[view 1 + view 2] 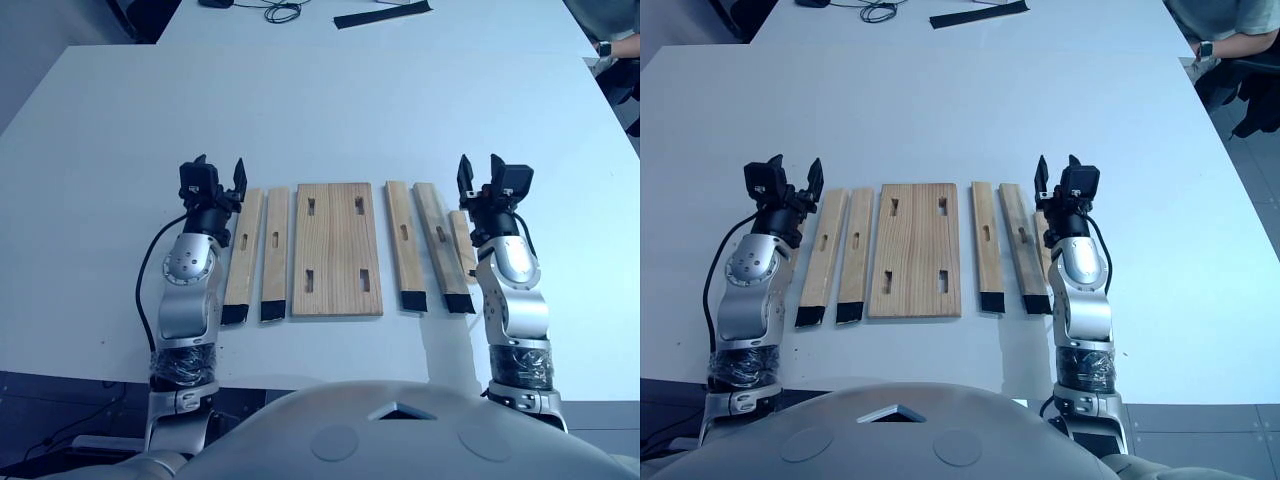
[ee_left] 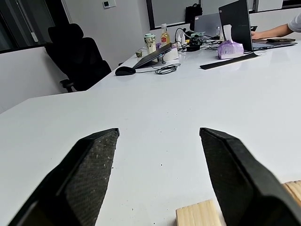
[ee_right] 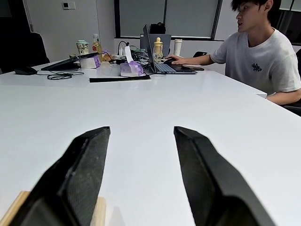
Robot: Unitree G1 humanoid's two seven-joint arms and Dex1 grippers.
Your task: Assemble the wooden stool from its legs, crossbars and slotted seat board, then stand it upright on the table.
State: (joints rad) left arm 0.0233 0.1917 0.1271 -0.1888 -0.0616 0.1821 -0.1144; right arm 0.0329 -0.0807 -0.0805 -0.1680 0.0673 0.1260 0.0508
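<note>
Left gripper [image 1: 220, 168] hangs with its fingers spread wide and nothing between them, just by the far end of the outer left leg [image 1: 243, 255]. The right gripper [image 1: 480, 166] is spread and bare in the same way, above the far end of the short crossbar [image 1: 462, 243], which lies partly under that arm.

All parts lie flat in one row along the near edge of the white table [image 1: 320, 100]. The slotted seat board [image 1: 337, 250] is in the middle. The inner left leg [image 1: 274, 250] lies on one side of it, and the inner right leg [image 1: 403, 245] and outer right leg [image 1: 438, 245] on the other. Nothing looks joined yet, so I judge the step in hand to be a first pick.

To do it well, lower onto one leg and close across its narrow width near mid-length. Keep clear of its neighbour, which lies just beside it. Lift it level so that its end can meet a seat slot squarely.

On the desk [image 3: 155, 77] beyond the far edge stand a few bottles [image 3: 96, 45], whose contents I cannot tell. Near them is a purple tissue pack [image 3: 131, 69] with a tissue standing out of it.
</note>
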